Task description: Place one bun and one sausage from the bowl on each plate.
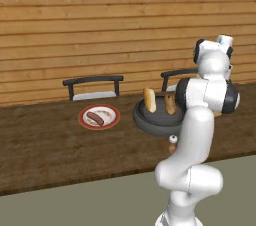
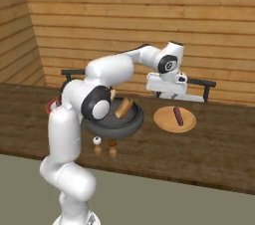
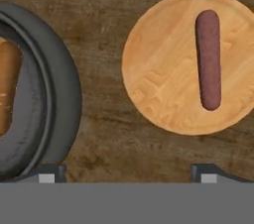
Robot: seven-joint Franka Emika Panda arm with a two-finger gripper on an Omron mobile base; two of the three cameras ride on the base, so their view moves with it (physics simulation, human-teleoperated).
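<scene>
Sausages lie one on each plate: one sausage [image 1: 95, 118] on the white plate [image 1: 111, 122] with the red rim to the left, another sausage [image 3: 209, 59] on the wooden plate [image 3: 158, 79] to the right. Between the plates sits the dark bowl [image 2: 130, 121] on the brown worktop [image 2: 209, 154], with two buns [image 1: 150, 99] standing in it. The fingers [image 3: 129, 172] hang wide open above the wooden plate and hold nothing.

Two plates [image 1: 99, 117] [image 2: 174, 119], two sausages [image 1: 95, 118] [image 2: 178, 116], two buns [image 1: 149, 100] [image 1: 170, 104], one bowl [image 1: 145, 120].
</scene>
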